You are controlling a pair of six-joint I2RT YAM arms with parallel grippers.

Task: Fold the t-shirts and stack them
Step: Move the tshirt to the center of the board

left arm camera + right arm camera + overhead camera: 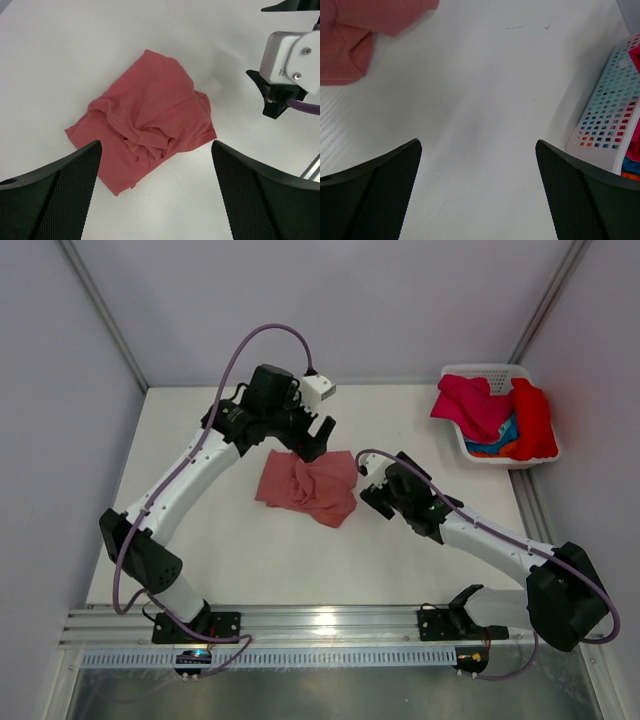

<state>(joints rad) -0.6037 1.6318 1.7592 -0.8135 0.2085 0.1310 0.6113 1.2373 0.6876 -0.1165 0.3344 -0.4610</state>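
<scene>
Top view: the rail (320, 625) with both arm bases lies nearest; on the table (200, 530) beyond, the left arm reaches far and bends right, so the left gripper (318, 443) hangs over the far edge of the crumpled salmon t-shirt (305, 488). The right gripper (368, 490) sits just beside its right edge, and the white basket (485, 368) in the far right corner holds magenta (470, 405), red (535, 420), blue (508, 430) and orange (490, 450) shirts. Left wrist view: fingers (60, 195) spread wide, gripping nothing, the shirt bunched on the table below, a white housing (290, 60) with a purple cable at upper right, clear of the cloth. Right wrist view: fingers (375, 195) spread wide over bare table, shirt corner at top left, basket at the right edge.
</scene>
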